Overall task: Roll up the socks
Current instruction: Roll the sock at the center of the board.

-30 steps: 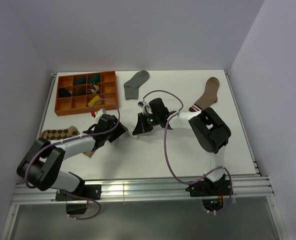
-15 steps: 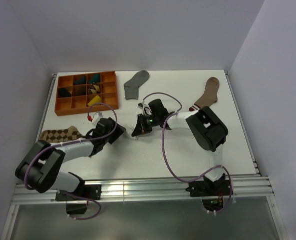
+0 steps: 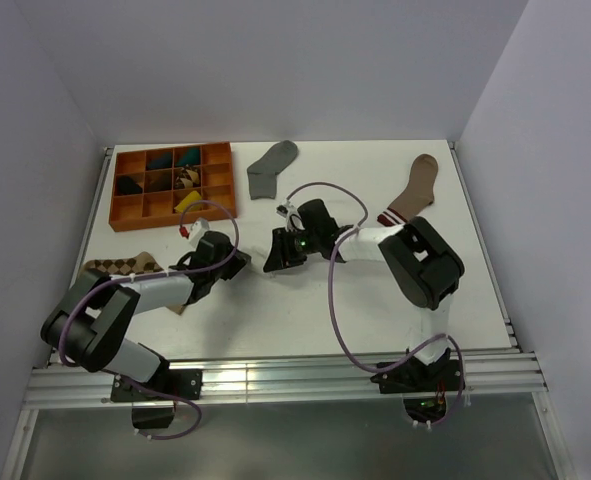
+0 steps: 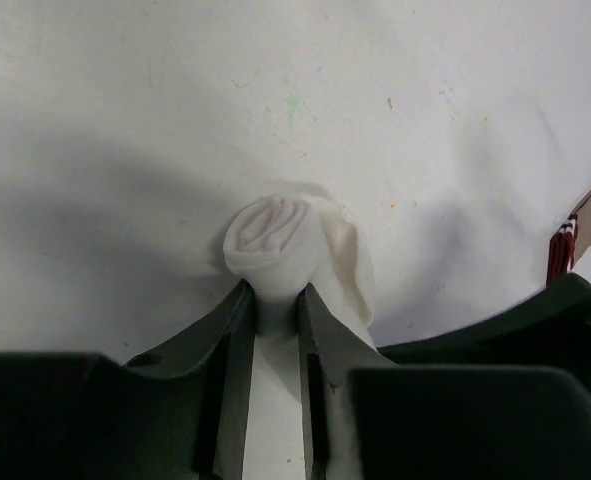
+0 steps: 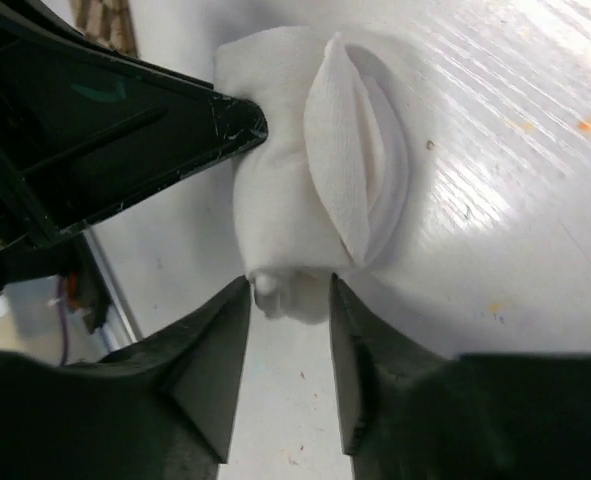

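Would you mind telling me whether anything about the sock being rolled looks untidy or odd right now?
Yes, slightly: the white sock is wound into a roll at mid-table, but its outer layer bulges loose on one side instead of lying snug. The left gripper pinches it; the right gripper stands open at its end.

Table (image 3: 375, 300): white, flat top, lightly scuffed and speckled.

- Orange compartment tray (image 3: 122, 214): far left corner.
- Grey sock (image 3: 272, 167): flat, just right of the tray, at the far edge.
- Brown sock (image 3: 415, 185), striped cuff: flat, far right.
- Diamond-patterned sock (image 3: 115, 267), tan and brown: left edge, partly hidden.
- White sock (image 4: 275, 235): rolled into a tight coil, mid-table.
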